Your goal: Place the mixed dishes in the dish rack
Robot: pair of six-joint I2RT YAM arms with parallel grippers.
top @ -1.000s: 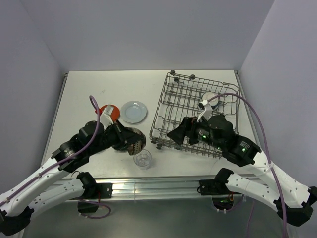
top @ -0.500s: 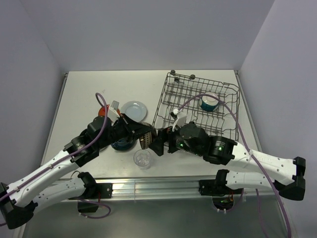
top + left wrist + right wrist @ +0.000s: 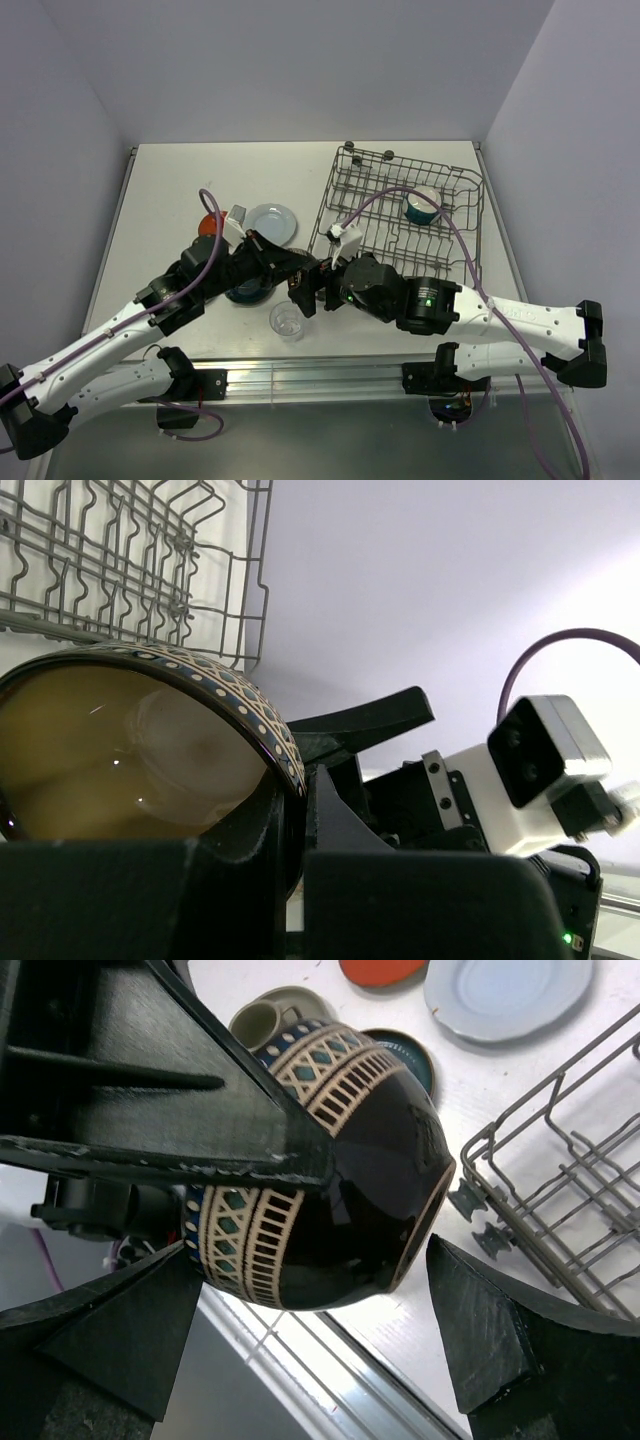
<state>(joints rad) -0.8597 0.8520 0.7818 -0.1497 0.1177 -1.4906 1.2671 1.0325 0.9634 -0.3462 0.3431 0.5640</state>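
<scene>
My left gripper [image 3: 295,830] is shut on the rim of the brown bowl [image 3: 130,750], which it holds on its side above the table near the front edge. In the right wrist view the patterned bowl [image 3: 330,1160] lies between the wide-spread fingers [image 3: 490,1330] of my right gripper [image 3: 310,1320], which is open and apart from it. From above, the bowl [image 3: 293,277] hangs just left of the dish rack [image 3: 460,240]. A cream and teal bowl [image 3: 422,206] sits inside the rack. The glass cup [image 3: 287,320] stands below the bowl.
On the table left of the rack lie a pale blue plate [image 3: 270,222], a red-orange plate [image 3: 210,224] and a dark teal plate [image 3: 247,291]. A grey-beige plate [image 3: 270,1015] shows behind the bowl. The rack's corner feet [image 3: 480,1220] are close to my right finger.
The right arm swung out of the rack and left, to straddle the bowl. The left arm carried the bowl up and right towards the rack.
</scene>
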